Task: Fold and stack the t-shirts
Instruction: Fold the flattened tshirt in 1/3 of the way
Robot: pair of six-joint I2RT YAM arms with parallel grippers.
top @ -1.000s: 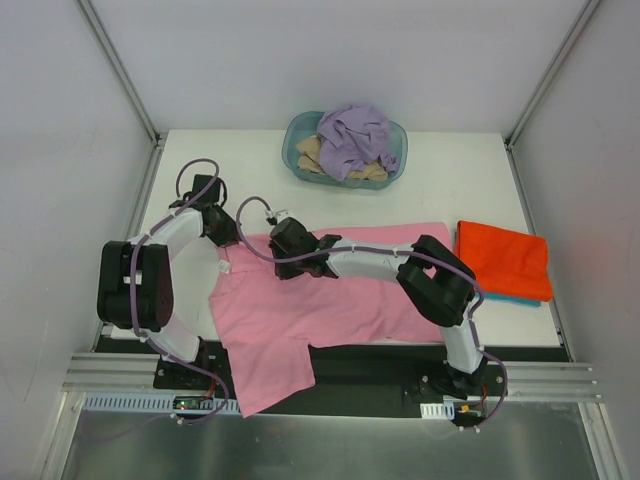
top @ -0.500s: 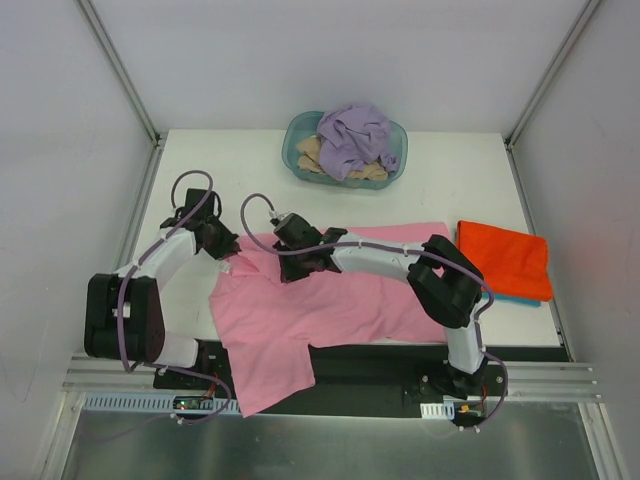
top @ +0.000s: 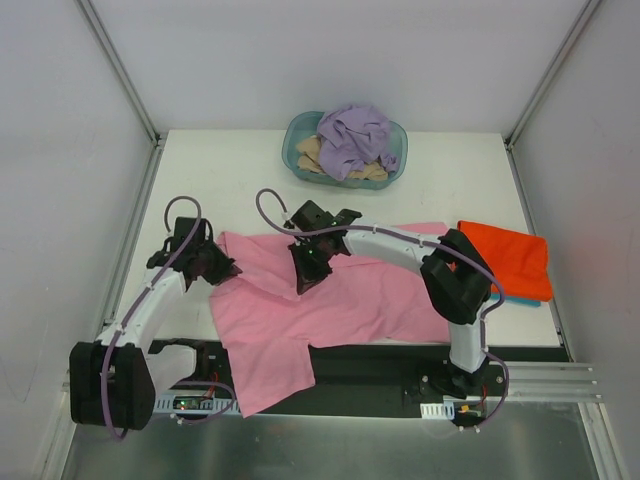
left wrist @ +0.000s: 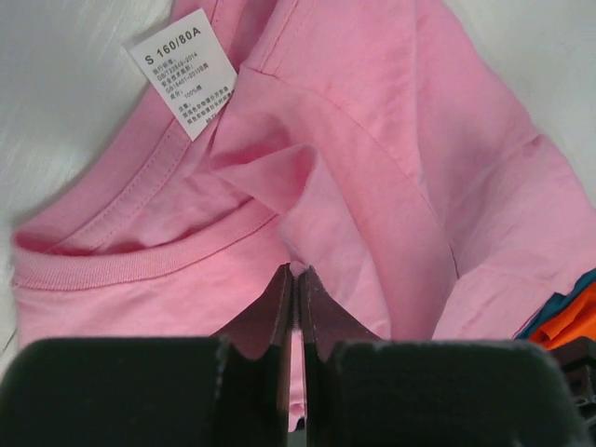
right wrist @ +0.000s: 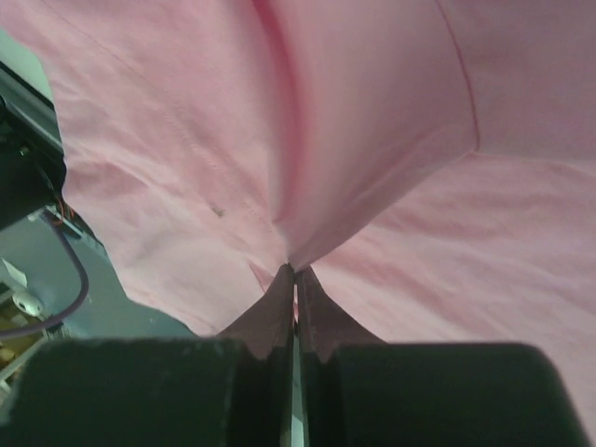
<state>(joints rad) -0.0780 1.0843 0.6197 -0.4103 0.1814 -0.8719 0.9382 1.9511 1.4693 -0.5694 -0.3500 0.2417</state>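
Note:
The pink t-shirt (top: 340, 300) lies spread across the table's front, one part hanging over the near edge. My left gripper (top: 222, 268) is shut on a pinch of its cloth below the collar (left wrist: 121, 265), near the white size label (left wrist: 183, 73). My right gripper (top: 305, 282) is shut on a fold of the pink shirt (right wrist: 372, 140) near its middle, lifting it into a ridge. The orange-red shirt (top: 503, 259) lies folded at the right on top of the teal shirt (top: 512, 299). The lavender shirt (top: 352, 137) and tan shirt (top: 312, 152) lie in the basket.
The teal plastic oval basket (top: 295, 135) stands at the back middle of the white table (top: 220, 170). Metal frame posts rise at the back corners, and a rail runs along the near edge under the arm bases.
Both grippers have moved toward the near edge, dragging a fold of the pink shirt with them. The left arm has drawn back and the cloth now bunches in a fold.

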